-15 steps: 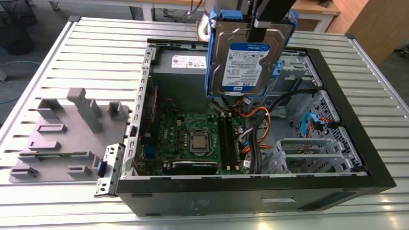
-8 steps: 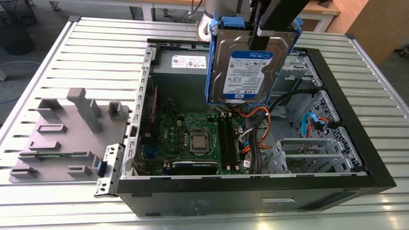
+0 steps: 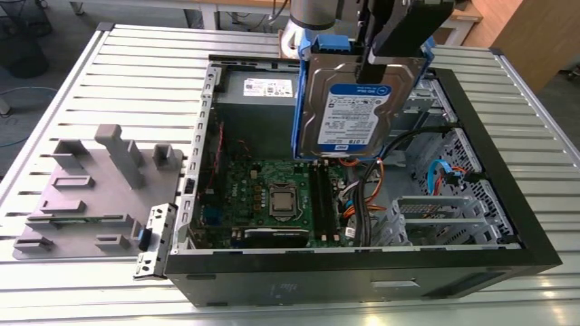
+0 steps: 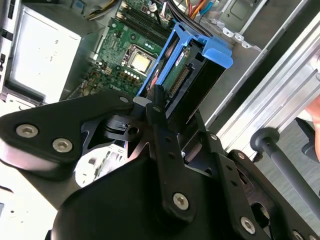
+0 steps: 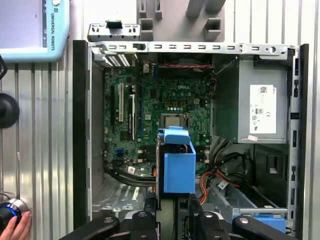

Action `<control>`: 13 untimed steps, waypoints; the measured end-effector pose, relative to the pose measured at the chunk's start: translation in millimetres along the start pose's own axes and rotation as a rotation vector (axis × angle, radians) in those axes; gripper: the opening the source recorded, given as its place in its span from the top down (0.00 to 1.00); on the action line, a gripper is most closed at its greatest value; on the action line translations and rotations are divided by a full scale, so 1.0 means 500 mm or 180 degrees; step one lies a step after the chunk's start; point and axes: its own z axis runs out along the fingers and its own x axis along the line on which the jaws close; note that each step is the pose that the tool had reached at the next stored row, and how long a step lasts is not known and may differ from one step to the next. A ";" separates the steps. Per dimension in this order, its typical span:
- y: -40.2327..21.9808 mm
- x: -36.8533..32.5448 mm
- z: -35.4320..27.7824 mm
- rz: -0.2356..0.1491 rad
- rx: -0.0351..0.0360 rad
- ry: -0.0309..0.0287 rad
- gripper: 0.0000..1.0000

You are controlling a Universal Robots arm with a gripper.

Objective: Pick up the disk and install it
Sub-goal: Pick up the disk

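A ribbed grey metal table carries an open black computer case holding a green motherboard. Over it the black gripper has its jaws pinched on the silver blue-framed disk, which hangs upright.

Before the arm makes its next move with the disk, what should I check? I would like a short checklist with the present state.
1. Gripper shut on the disk: ok.
2. Disk lifted, hanging over the open computer case: ok.
3. Case side open, motherboard exposed: ok.
4. Cables out of the disk's path: cannot tell.
5. Person's hand outside the case: ok.
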 end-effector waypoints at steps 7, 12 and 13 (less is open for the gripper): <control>0.000 0.029 0.000 0.0000 0.0000 0.0003 0.65; -0.001 0.049 0.000 0.0000 0.0000 0.0005 0.65; -0.001 0.052 0.000 0.0000 0.0000 0.0005 0.65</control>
